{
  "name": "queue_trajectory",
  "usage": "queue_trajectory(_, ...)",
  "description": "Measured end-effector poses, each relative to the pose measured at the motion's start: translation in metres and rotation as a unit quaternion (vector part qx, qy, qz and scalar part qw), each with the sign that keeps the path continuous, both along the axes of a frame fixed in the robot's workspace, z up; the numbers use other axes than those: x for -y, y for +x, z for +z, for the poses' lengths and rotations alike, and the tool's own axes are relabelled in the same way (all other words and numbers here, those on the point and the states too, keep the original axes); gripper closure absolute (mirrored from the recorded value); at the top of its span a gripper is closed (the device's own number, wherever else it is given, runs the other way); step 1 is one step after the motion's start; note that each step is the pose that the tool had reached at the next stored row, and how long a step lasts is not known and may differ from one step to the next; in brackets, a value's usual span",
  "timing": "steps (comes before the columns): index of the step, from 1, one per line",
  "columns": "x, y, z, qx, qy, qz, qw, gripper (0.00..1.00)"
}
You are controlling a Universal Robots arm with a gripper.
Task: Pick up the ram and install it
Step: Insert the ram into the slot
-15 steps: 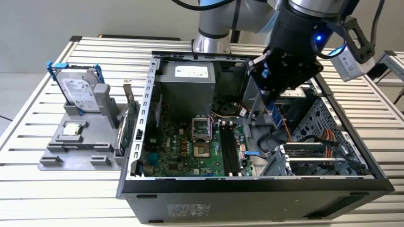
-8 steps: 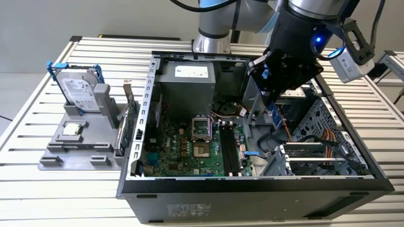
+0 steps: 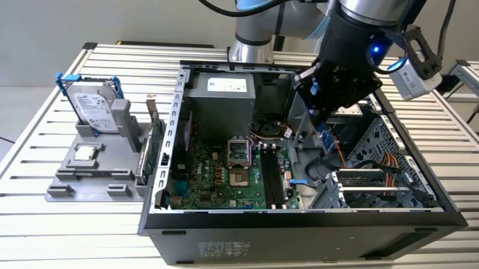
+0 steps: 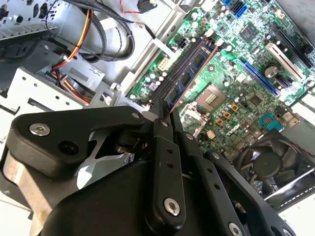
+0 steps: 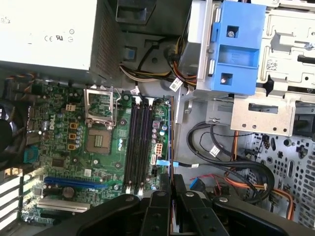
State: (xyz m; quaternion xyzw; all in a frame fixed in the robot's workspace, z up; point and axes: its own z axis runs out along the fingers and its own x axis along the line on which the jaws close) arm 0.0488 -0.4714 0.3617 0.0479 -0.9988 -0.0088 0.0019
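Ram (image 3: 325, 136) clamped edge-on between closed fingers of gripper (image 3: 323, 120), hanging over open computer case (image 3: 299, 216), above and to the exterior view's right of empty memory slots (image 5: 138, 142). Step judged: carry toward install, stick not yet seated. Next move needs stick parallel to a slot, square over it.

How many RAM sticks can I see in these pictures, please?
1. The ram is clamped in the gripper, over the open computer case, beside the memory slots, which look empty. Others may be hidden behind the arm.
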Motion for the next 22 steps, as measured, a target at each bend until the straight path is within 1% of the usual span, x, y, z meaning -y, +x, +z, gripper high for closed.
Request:
queue_trajectory(12, 0.0, 0.0006, -0.0076, 0.0, -0.0001, 0.0, 1.0, 1.0)
queue_trajectory(22, 0.0, 0.0029, -0.0123, 0.0, -0.0001, 0.0, 1.0, 1.0)
